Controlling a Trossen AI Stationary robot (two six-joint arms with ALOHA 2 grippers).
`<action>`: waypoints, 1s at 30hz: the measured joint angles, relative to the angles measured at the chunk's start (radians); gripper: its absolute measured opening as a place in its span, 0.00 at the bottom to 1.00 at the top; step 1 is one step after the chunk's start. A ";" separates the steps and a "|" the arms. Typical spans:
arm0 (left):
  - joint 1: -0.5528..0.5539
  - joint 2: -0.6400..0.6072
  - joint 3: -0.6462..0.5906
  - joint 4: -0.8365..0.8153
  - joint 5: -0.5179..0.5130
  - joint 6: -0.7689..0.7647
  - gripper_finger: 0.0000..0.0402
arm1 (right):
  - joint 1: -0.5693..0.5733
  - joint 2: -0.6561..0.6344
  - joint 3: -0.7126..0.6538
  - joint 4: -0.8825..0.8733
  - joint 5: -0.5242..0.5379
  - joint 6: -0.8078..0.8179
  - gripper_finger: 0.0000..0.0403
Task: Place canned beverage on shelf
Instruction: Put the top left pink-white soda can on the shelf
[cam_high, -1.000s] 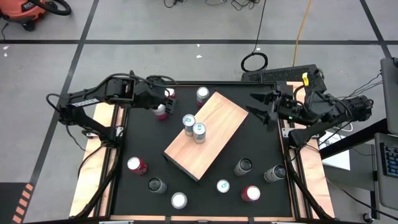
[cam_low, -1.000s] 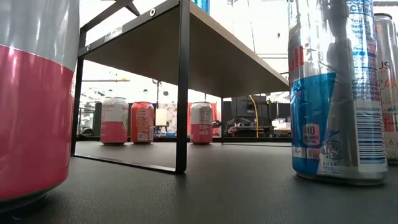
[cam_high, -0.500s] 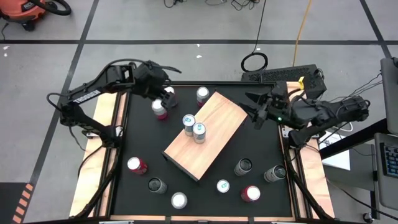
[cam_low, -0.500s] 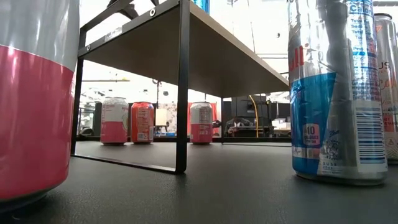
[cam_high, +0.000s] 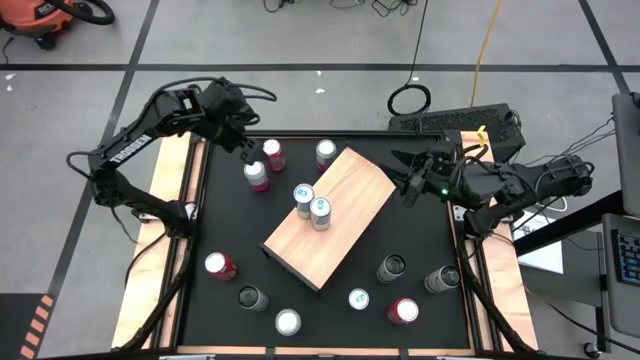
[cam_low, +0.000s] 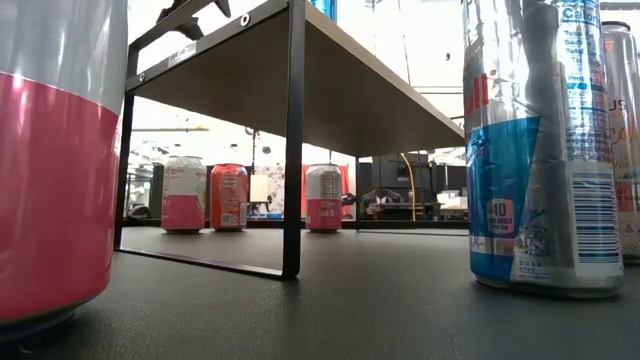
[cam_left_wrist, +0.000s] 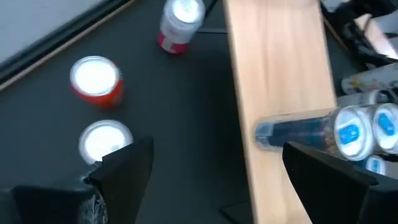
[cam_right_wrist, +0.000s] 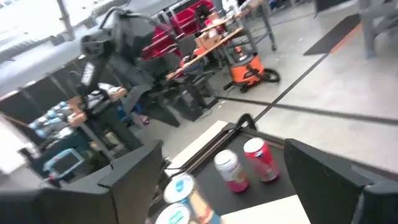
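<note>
The shelf (cam_high: 330, 215) is a tan board on black legs, set aslant mid-table, with two blue cans (cam_high: 311, 202) standing on it. My left gripper (cam_high: 247, 148) hangs open at the far left, above and just beyond a pink can (cam_high: 257, 172) and a red can (cam_high: 273, 152). In the left wrist view these two cans (cam_left_wrist: 106, 140) (cam_left_wrist: 94, 78) stand on the tabletop beside one finger, outside the gap. My right gripper (cam_high: 402, 178) is open and level off the shelf's far right end, holding nothing.
A third can (cam_high: 326, 152) stands by the shelf's far end. Several more cans stand along the near side, among them a pink one (cam_high: 221, 265), a white one (cam_high: 288, 321) and a red one (cam_high: 403, 310). Wooden rails (cam_high: 168, 200) edge the black tabletop.
My left arm has swung toward the table's far edge and its wrist has rolled; the gripper stays open over the two far left cans. My right gripper has crept a little toward the shelf's far right end, still open. No can has moved.
</note>
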 joint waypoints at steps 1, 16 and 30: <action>0.000 -0.002 0.000 -0.001 -0.017 0.007 0.89 | -0.005 -0.003 0.000 -0.002 0.000 -0.004 0.77; 0.155 0.101 0.000 0.006 0.006 0.103 0.89 | -0.108 -0.059 0.000 -0.269 -0.129 0.078 0.77; 0.261 0.362 0.000 0.003 -0.008 0.068 0.89 | -0.208 -0.062 0.000 -0.441 -0.354 0.074 0.77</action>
